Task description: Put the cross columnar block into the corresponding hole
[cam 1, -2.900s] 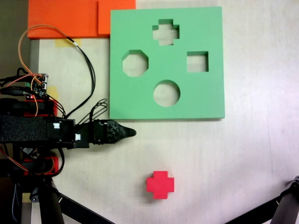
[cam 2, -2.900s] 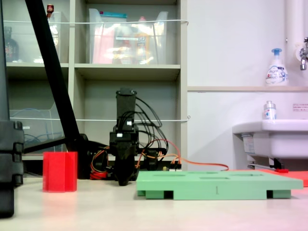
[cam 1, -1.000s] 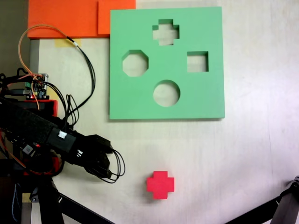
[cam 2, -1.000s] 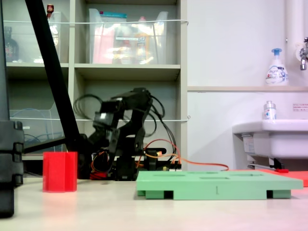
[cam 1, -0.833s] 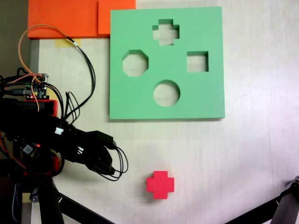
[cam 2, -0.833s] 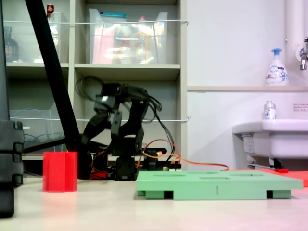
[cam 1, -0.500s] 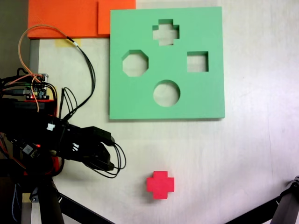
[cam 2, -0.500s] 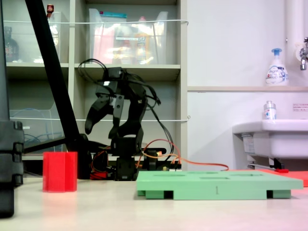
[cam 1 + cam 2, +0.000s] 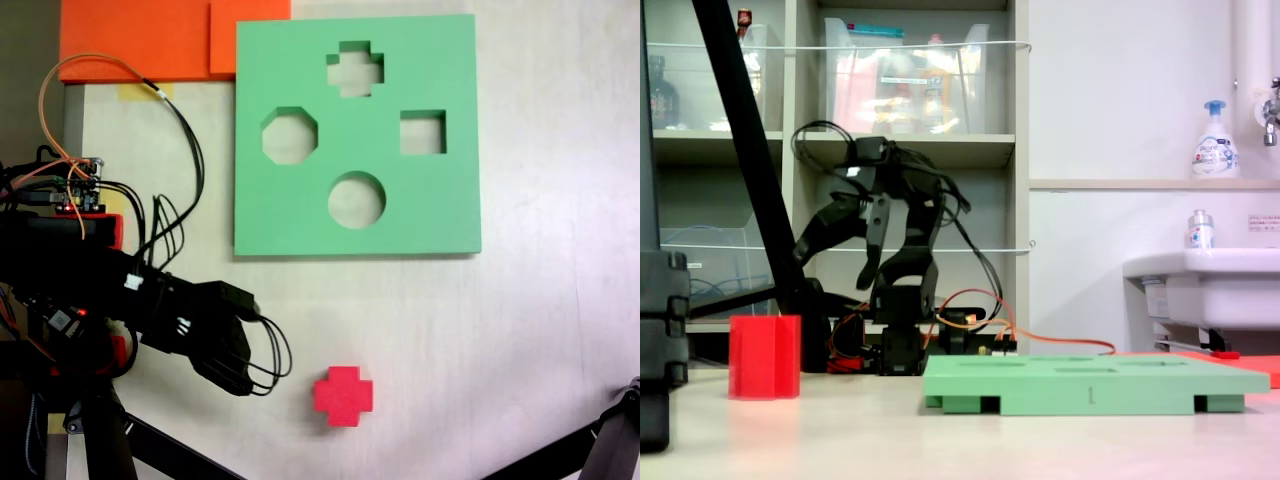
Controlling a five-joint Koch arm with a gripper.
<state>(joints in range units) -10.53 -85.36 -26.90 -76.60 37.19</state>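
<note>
The cross columnar block is bright red and stands upright on the pale table, below the green foam board. The corresponding hole is the plus-shaped cutout near the board's top edge. The arm's wrist hangs left of the block, with a gap between them. From the side, my gripper is raised above table height, up and to the right of the block. Its two jaws stand spread apart, open, with nothing between them. The board lies flat to the right.
The board also has an octagonal cutout, a square cutout and a round cutout. Orange foam sheets lie at the top left. Black tripod legs cross the lower corners. A sink stands at the right.
The arm has lifted from its folded rest pose and swung toward the red block. Over the last half second the wrist moved closer to the block and the jaws spread apart.
</note>
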